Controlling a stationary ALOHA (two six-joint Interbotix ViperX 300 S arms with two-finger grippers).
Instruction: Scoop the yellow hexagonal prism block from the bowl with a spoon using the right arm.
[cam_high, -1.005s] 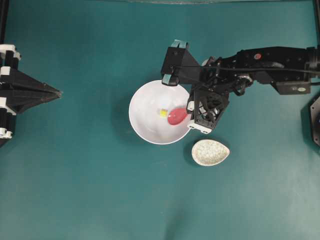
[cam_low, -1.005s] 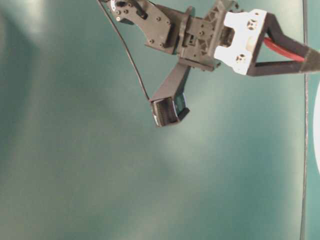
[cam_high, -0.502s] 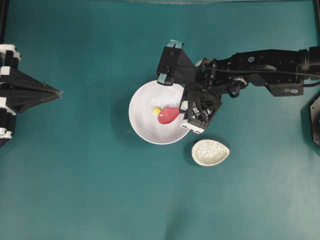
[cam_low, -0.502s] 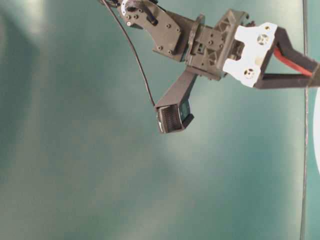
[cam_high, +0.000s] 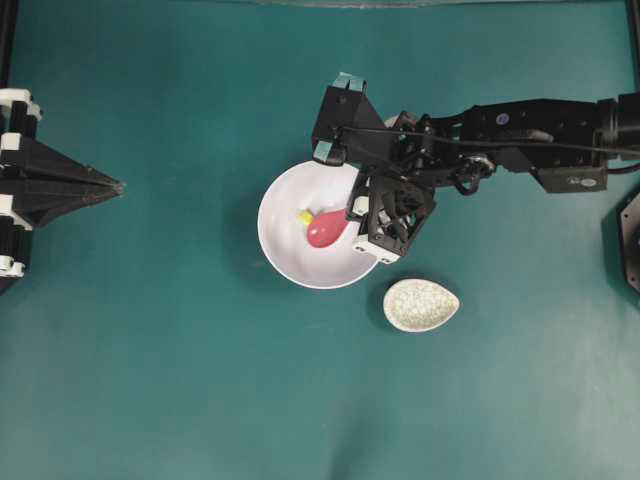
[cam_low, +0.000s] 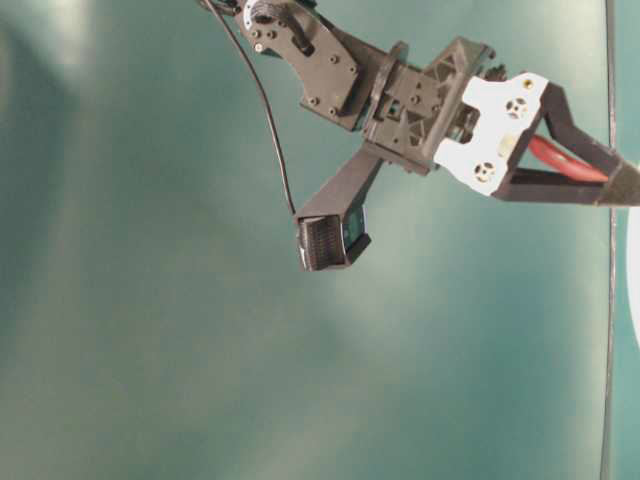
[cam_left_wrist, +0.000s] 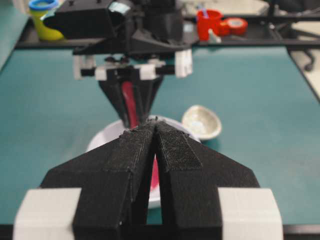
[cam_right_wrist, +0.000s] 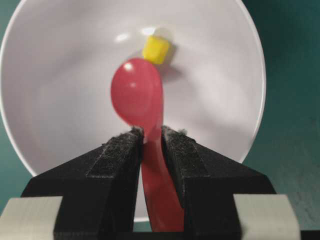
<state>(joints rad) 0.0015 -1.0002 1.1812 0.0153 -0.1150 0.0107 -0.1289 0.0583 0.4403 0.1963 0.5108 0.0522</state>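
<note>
Right gripper clamped on the spoon, handle pinched between the two black pads just behind the scoop. Long axis of the spoon in line with the gripper: handle back between the jaws, scoop pointing straight ahead, out over the floor of the bowl. In the overhead view, scoop aimed left and slightly down from the gripper, handle hidden under the wrist. Scoop seen from its rounded glossy side in the wrist view; whether tipped or level, cannot tell.

Yellow hexagonal prism block just beyond the scoop's tip, a little to the right of its axis, at or touching the tip; actual contact hard to tell. Resting on the bowl's white floor, not in the scoop. Same in the overhead view: just ahead of the tip, on its upper side.

Compared with a second ago: spoon and right wrist farther left, deeper over the bowl; block also shifted left and slightly up across the floor. Bowl in the same place.

Left gripper pressed together on nothing, well apart from the bowl, unmoved.
</note>
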